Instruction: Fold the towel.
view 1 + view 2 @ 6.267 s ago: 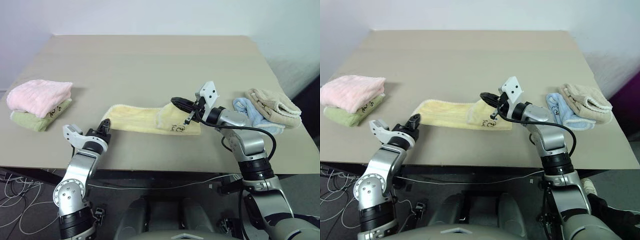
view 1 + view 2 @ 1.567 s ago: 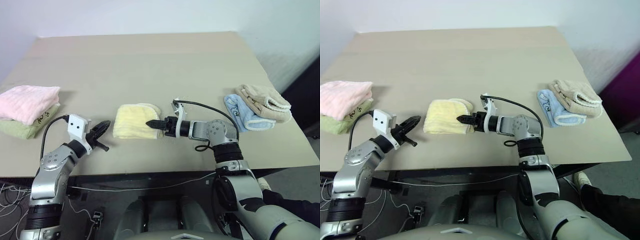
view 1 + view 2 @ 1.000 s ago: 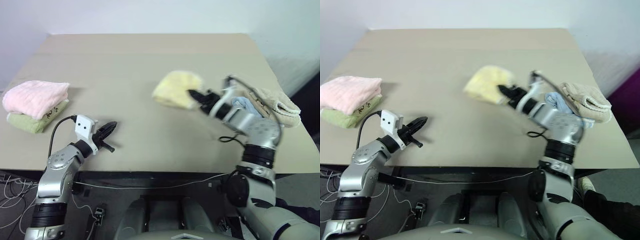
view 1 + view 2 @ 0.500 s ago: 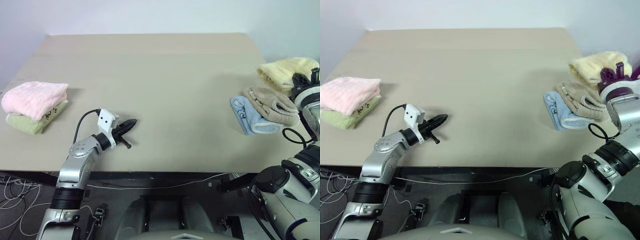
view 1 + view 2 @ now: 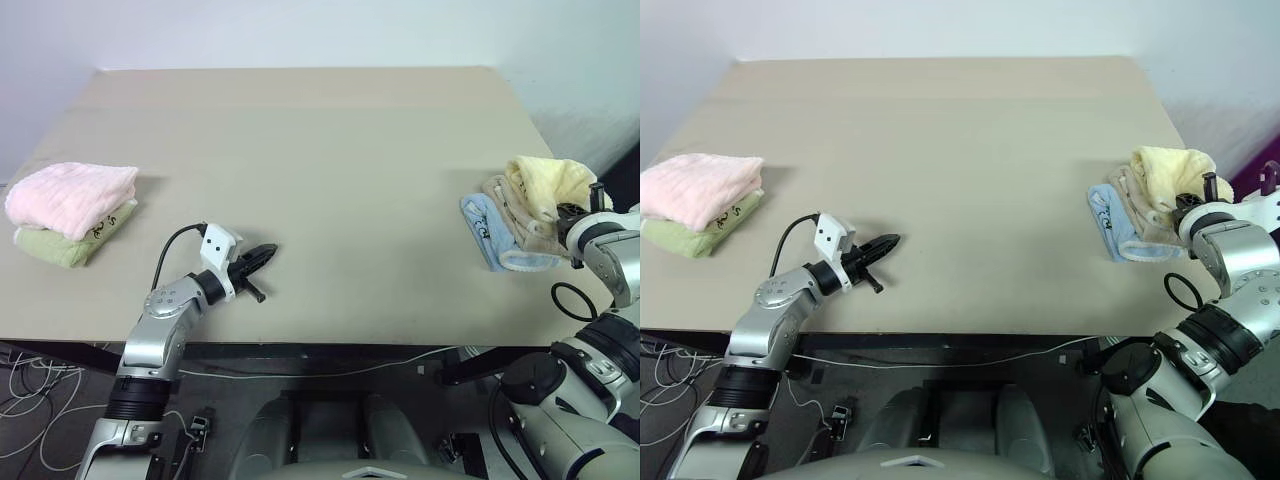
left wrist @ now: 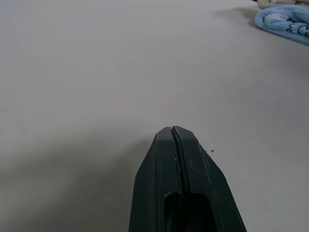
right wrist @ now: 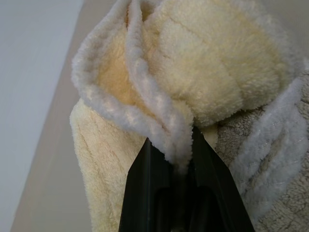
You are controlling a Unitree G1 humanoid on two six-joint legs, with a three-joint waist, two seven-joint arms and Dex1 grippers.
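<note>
Carried rightward, the towel (image 7: 193,63) now tops the beige towel (image 5: 1140,215); my right pincer (image 7: 170,145) seemingly grips its fold, stacking it.

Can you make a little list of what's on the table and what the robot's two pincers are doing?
yellow towel: folded, on top of the beige towel
right pincer: fingers on either side of a fold of the yellow towel
blue towel: under the beige one
left pincer: shut, holding nothing, over bare table
pink towel: folded, on the green towel, left edge
</note>
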